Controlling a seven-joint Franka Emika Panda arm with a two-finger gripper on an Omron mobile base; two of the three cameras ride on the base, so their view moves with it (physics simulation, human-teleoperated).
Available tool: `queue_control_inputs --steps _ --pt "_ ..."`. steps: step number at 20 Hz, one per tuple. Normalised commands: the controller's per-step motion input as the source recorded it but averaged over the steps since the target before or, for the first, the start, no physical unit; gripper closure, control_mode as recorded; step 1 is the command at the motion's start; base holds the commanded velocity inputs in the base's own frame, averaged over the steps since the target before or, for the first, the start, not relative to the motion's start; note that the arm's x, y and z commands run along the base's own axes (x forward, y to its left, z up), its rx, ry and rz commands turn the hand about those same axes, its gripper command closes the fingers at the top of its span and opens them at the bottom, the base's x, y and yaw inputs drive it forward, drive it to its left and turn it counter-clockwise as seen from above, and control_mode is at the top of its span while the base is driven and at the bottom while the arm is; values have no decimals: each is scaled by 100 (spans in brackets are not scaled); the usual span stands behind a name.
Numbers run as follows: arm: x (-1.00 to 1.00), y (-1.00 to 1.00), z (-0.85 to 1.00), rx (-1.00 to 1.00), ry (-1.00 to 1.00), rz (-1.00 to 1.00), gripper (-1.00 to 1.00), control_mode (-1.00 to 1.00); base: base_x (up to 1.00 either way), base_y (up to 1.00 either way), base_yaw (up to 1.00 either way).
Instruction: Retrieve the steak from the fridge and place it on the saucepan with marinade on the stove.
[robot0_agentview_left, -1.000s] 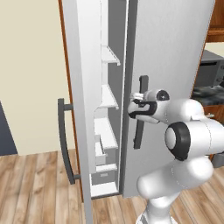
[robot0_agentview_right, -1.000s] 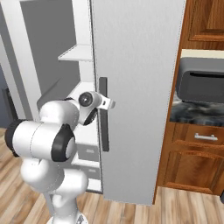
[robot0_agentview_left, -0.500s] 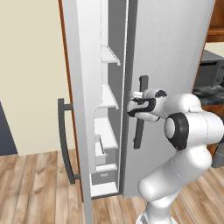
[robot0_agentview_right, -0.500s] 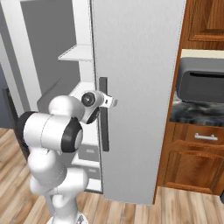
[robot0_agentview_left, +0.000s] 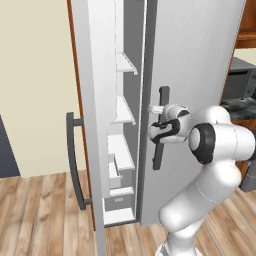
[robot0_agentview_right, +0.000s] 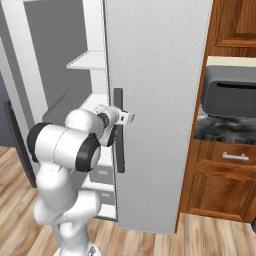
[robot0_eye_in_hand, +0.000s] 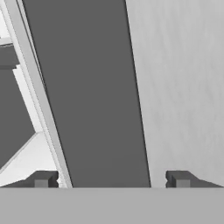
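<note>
The fridge (robot0_agentview_left: 200, 60) stands right in front of me, silver-grey, its left door (robot0_agentview_left: 95, 100) swung wide and its right door (robot0_agentview_right: 155, 75) shut. My gripper (robot0_agentview_left: 159, 125) (robot0_agentview_right: 124, 117) is at the right door's dark vertical bar handle (robot0_agentview_left: 159, 155) (robot0_agentview_right: 119, 150), around mid-height. In the hand view the handle (robot0_eye_in_hand: 92, 96) runs between my gripper's (robot0_eye_in_hand: 111, 179) two fingertips with a gap on each side, so the gripper is open. White shelves (robot0_agentview_left: 125, 65) and drawers show through the open left side. The steak, saucepan, marinade and stove are out of view.
The open left door's bar handle (robot0_agentview_left: 74, 160) juts toward me at the left. A grey toaster oven (robot0_agentview_right: 230, 92) sits on a dark stone counter (robot0_agentview_right: 225, 130) over wooden cabinets (robot0_agentview_right: 225, 170), right of the fridge. The floor is wooden.
The gripper has stayed at the right door's handle while the arm's elbow has risen slightly. Both doors stand as before.
</note>
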Motion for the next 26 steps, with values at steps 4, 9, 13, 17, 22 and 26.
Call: queue_control_inputs --steps 4,9,13,17,22,26 --pt "41 0 0 0 0 0 100 -100 0 0 0" --pt "-6 -2 0 0 23 -1 100 -100 0 0 0" --pt "-26 -15 5 0 42 -3 100 -100 0 0 0" --pt "-25 -24 8 0 50 -6 100 -100 0 0 0" --pt "-30 -29 3 0 49 -8 100 -100 0 0 0" --pt "-30 -34 0 0 40 -6 100 -100 0 0 0"
